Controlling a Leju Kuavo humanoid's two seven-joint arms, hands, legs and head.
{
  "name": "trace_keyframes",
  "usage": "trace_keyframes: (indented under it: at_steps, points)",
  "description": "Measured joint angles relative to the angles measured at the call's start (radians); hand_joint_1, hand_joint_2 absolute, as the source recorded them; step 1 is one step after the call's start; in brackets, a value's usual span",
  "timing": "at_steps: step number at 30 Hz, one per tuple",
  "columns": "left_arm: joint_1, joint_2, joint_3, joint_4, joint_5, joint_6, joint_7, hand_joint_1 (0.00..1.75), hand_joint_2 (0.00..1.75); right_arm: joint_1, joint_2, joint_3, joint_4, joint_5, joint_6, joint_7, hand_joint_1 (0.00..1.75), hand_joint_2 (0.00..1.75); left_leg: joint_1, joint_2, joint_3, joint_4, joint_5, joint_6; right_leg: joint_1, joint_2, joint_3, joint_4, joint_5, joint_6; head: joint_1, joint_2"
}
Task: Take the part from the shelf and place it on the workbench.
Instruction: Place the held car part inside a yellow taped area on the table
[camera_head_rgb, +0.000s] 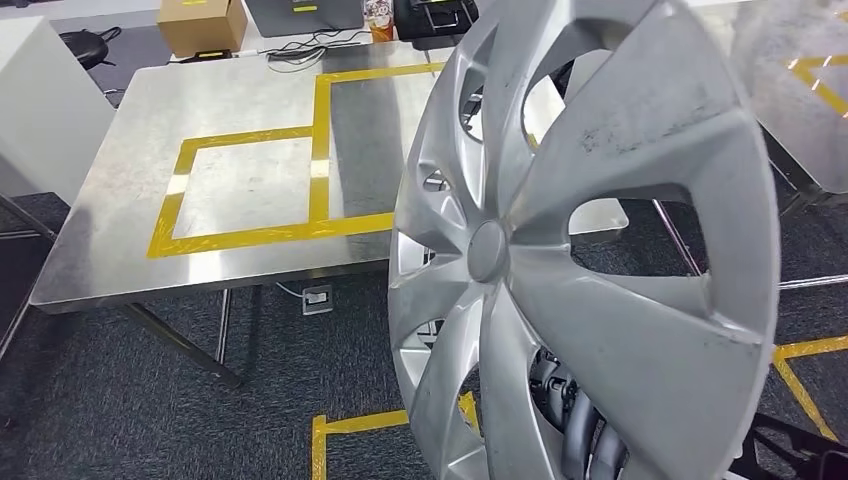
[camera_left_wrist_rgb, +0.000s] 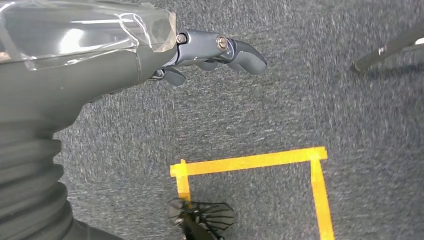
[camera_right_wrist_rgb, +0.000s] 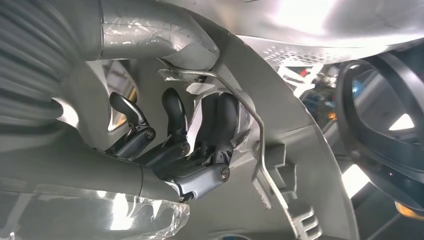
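The silver plastic hubcap (camera_head_rgb: 585, 250), round with curved spokes and scuffed faces, hangs upright in front of the brushed-metal tabletop (camera_head_rgb: 250, 110), not on it. The right hand (camera_right_wrist_rgb: 175, 145) grips it from behind, dark fingers (camera_right_wrist_rgb: 173, 112) curled through a spoke opening. The left hand (camera_left_wrist_rgb: 200, 55) hangs over grey carpet (camera_left_wrist_rgb: 300, 100), fingers loosely bent, holding nothing.

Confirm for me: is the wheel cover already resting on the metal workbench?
No. The wheel cover is held up in the air by the right robot hand, in front of the workbench, not on it.
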Motion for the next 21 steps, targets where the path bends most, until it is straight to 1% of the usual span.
trace_keyframes:
  at_steps: [1,2,3,4,5,6,7,8,9,10,11,12,13,14,15,16,17,18,19,20,21]
  points:
    - [-0.003,0.000,-0.001,0.001,0.004,0.002,0.002,0.00,1.75,0.000,0.000,0.000,0.001,-0.001,0.001,0.000,1.61,1.75,0.001,0.020,-0.037,0.070,-0.029,-0.003,0.002,-0.010,0.002,0.000,-0.002,-0.003,-0.003,0.000]
    - [-0.005,0.000,-0.002,0.003,0.008,0.003,0.004,0.00,1.75,0.000,0.000,0.000,0.003,-0.002,0.003,0.000,1.61,1.75,0.003,0.030,-0.073,0.135,-0.051,-0.004,0.005,-0.021,0.003,0.000,-0.004,-0.005,-0.002,0.000]
    - [-0.005,0.000,-0.002,0.005,0.013,0.003,0.007,0.00,1.75,0.000,0.000,0.000,0.006,-0.002,0.004,0.000,1.61,1.75,0.003,0.035,-0.100,0.178,-0.059,-0.004,0.007,-0.033,0.004,0.000,-0.006,-0.007,-0.003,0.000]
    - [-0.005,-0.001,-0.003,0.007,0.020,0.004,0.010,0.00,1.75,0.000,0.000,0.000,0.010,-0.002,0.006,-0.001,1.61,1.75,0.003,0.037,-0.110,0.186,-0.049,-0.002,0.009,-0.044,0.005,0.000,-0.008,-0.009,-0.003,0.000]
    - [-0.004,-0.001,-0.003,0.009,0.028,0.004,0.015,0.00,1.75,-0.002,0.000,0.001,0.013,-0.002,0.007,-0.001,1.61,1.75,0.002,0.038,-0.098,0.153,-0.022,0.002,0.011,-0.052,0.008,0.000,-0.010,-0.009,-0.003,0.000]
    - [-0.004,-0.001,-0.003,0.010,0.040,0.003,0.021,0.00,1.75,-0.005,0.000,0.001,0.016,-0.003,0.008,-0.001,1.61,1.75,-0.001,0.043,-0.065,0.085,0.016,0.010,0.014,-0.059,0.011,0.000,-0.013,-0.009,-0.003,0.000]
    - [-0.004,0.000,-0.003,0.010,0.053,0.002,0.029,0.00,1.75,-0.008,0.000,0.002,0.018,-0.003,0.008,-0.001,1.61,1.75,-0.006,0.052,-0.028,0.009,0.045,0.021,0.016,-0.065,0.014,0.000,-0.015,-0.007,-0.002,0.000]
    - [-0.004,0.001,-0.004,0.011,0.067,0.000,0.038,0.00,1.75,-0.013,0.000,0.003,0.019,-0.004,0.008,0.000,1.61,1.75,-0.011,0.060,0.003,-0.052,0.064,0.030,0.019,-0.069,0.016,-0.001,-0.017,-0.005,-0.002,0.000]
    - [-0.004,0.001,-0.004,0.011,0.078,-0.002,0.046,0.00,1.75,-0.017,0.000,0.005,0.020,-0.005,0.007,0.000,1.61,1.75,-0.016,0.068,0.023,-0.091,0.071,0.037,0.021,-0.074,0.017,-0.002,-0.019,-0.003,-0.002,0.000]
    - [-0.003,0.002,-0.004,0.011,0.086,-0.004,0.052,0.00,1.75,-0.020,0.000,0.006,0.021,-0.005,0.007,0.002,1.61,1.75,-0.020,0.071,0.028,-0.103,0.068,0.041,0.021,-0.078,0.018,-0.003,-0.020,0.001,-0.002,0.000]
    - [-0.002,0.002,-0.005,0.012,0.090,-0.005,0.056,0.00,1.75,-0.023,0.000,0.008,0.021,-0.005,0.007,0.003,1.61,1.75,-0.022,0.068,0.028,-0.106,0.068,0.043,0.023,-0.082,0.019,-0.005,-0.021,0.005,-0.002,0.000]
    - [-0.001,0.002,-0.005,0.012,0.093,-0.005,0.059,0.00,1.75,-0.025,0.000,0.010,0.022,-0.005,0.006,0.005,1.61,1.75,-0.019,0.064,0.034,-0.113,0.072,0.046,0.022,-0.082,0.020,-0.005,-0.022,0.009,-0.002,0.000]
    - [-0.001,0.002,-0.005,0.013,0.095,-0.006,0.061,0.00,1.75,-0.026,0.000,0.012,0.023,-0.005,0.006,0.006,1.61,1.75,-0.016,0.060,0.043,-0.123,0.076,0.049,0.021,-0.070,0.018,0.001,-0.027,0.012,-0.001,0.000]
    - [-0.001,0.001,-0.005,0.013,0.096,-0.006,0.062,0.00,1.75,-0.028,0.000,0.013,0.023,-0.005,0.006,0.007,1.61,1.75,-0.012,0.056,0.051,-0.133,0.081,0.053,0.021,-0.052,0.009,0.023,-0.038,0.013,-0.001,0.000]
    - [-0.003,0.000,-0.007,0.014,0.097,-0.007,0.063,0.00,1.75,-0.028,-0.001,0.013,0.024,-0.005,0.005,0.007,1.61,1.75,-0.008,0.052,0.059,-0.140,0.086,0.055,0.019,-0.032,-0.012,0.067,-0.058,0.011,0.001,0.000]
    - [-0.005,-0.001,-0.009,0.014,0.098,-0.008,0.064,0.00,1.75,-0.029,-0.002,0.014,0.025,-0.005,0.005,0.007,1.61,1.75,-0.009,0.047,0.061,-0.141,0.086,0.057,0.018,-0.015,-0.042,0.128,-0.084,0.009,0.002,0.000]
    - [-0.006,-0.001,-0.011,0.015,0.098,-0.008,0.065,0.00,1.75,-0.028,-0.002,0.014,0.027,-0.005,0.005,0.007,1.61,1.75,-0.009,0.041,0.060,-0.141,0.087,0.058,0.018,-0.007,-0.078,0.195,-0.107,0.008,0.002,0.000]
    - [-0.007,-0.001,-0.013,0.016,0.098,-0.009,0.065,0.00,1.75,-0.028,-0.003,0.014,0.029,-0.005,0.005,0.007,1.61,1.75,-0.009,0.034,0.061,-0.141,0.086,0.058,0.017,-0.005,-0.107,0.246,-0.120,0.011,0.002,0.000]
    - [-0.008,-0.001,-0.015,0.017,0.098,-0.009,0.065,0.00,1.75,-0.027,-0.004,0.015,0.030,-0.005,0.005,0.007,1.61,1.75,-0.008,0.027,0.061,-0.140,0.085,0.058,0.016,-0.004,-0.122,0.264,-0.119,0.018,0.003,0.000]
    - [-0.007,-0.001,-0.016,0.019,0.098,-0.010,0.066,0.00,1.75,-0.026,-0.004,0.015,0.031,-0.005,0.005,0.007,1.61,1.75,-0.007,0.020,0.062,-0.139,0.084,0.056,0.013,-0.004,-0.116,0.241,-0.100,0.028,0.003,0.000]
    - [-0.007,-0.001,-0.017,0.021,0.099,-0.011,0.066,0.00,1.75,-0.026,-0.005,0.015,0.032,-0.005,0.004,0.008,1.61,1.75,-0.006,0.013,0.063,-0.136,0.081,0.052,0.010,-0.004,-0.091,0.180,-0.069,0.039,0.003,0.000]
